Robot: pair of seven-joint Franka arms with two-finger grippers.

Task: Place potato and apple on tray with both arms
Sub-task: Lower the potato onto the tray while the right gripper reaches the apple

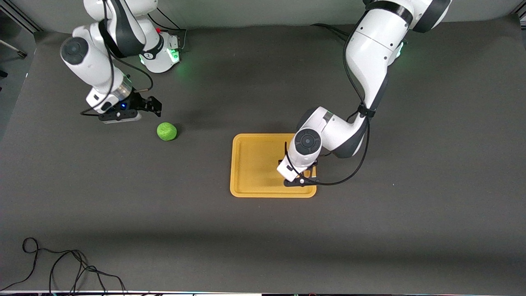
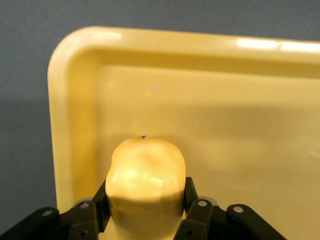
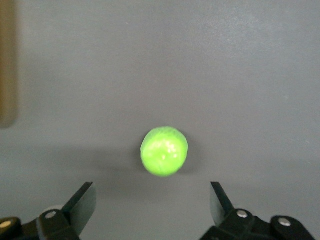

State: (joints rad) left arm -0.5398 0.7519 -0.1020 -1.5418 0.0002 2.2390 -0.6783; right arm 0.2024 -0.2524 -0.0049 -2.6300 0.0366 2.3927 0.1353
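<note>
Nearest the front camera: the tray (image 1: 254, 164), a flat yellow-orange plastic rectangle with rounded corners and a low raised rim, on the dark grey table (image 1: 411, 205). Over the tray's corner toward the left arm's end, nearer the front camera: the left gripper (image 1: 301, 177), its load hidden in the front view by the white wrist. Shown only in the left wrist view: the potato (image 2: 146, 182), a smooth, slightly bumpy yellow-orange oval, clamped between the left gripper (image 2: 145, 212) and its black fingers (image 2: 194, 210), long axis running out from the gripper toward the tray's floor beside a rounded corner (image 2: 75, 55); unclear whether touching the tray.

Farther from the front camera than the tray, toward the right arm's end: the apple (image 1: 167, 131), a small round bright green ball with a lightly textured skin, resting on the table, well apart from the tray. Just beside the apple, over bare table: the right gripper (image 1: 154, 106). In the right wrist view, the apple (image 3: 164, 151) ahead of the right gripper (image 3: 152, 205), fingers (image 3: 82, 202) spread wide, nothing held, a sliver of tray (image 3: 7, 60) at the edge.
</note>
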